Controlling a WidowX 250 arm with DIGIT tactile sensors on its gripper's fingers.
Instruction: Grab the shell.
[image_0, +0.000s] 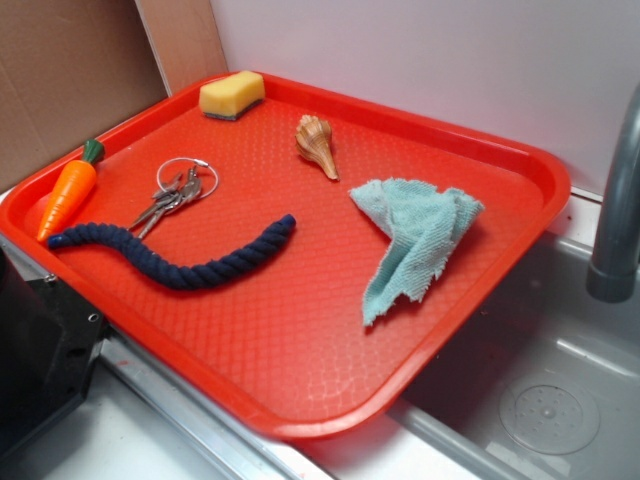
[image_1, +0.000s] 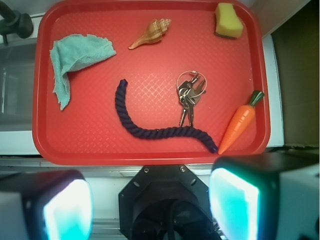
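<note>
The shell (image_0: 316, 143), a small tan-and-cream ribbed conch, lies on the red tray (image_0: 300, 340) toward its far side, pointed end toward the front right. In the wrist view the shell (image_1: 151, 33) lies near the tray's top edge, left of the yellow sponge. My gripper (image_1: 150, 202) shows only in the wrist view, high above and behind the tray's near edge, far from the shell. Its two fingers are wide apart with nothing between them.
On the tray lie a yellow sponge (image_0: 231, 94), a toy carrot (image_0: 68, 193), a bunch of keys (image_0: 176, 193), a dark blue rope (image_0: 170, 256) and a crumpled light-blue cloth (image_0: 415, 240). A sink (image_0: 550, 400) with a grey faucet (image_0: 620, 220) is to the right.
</note>
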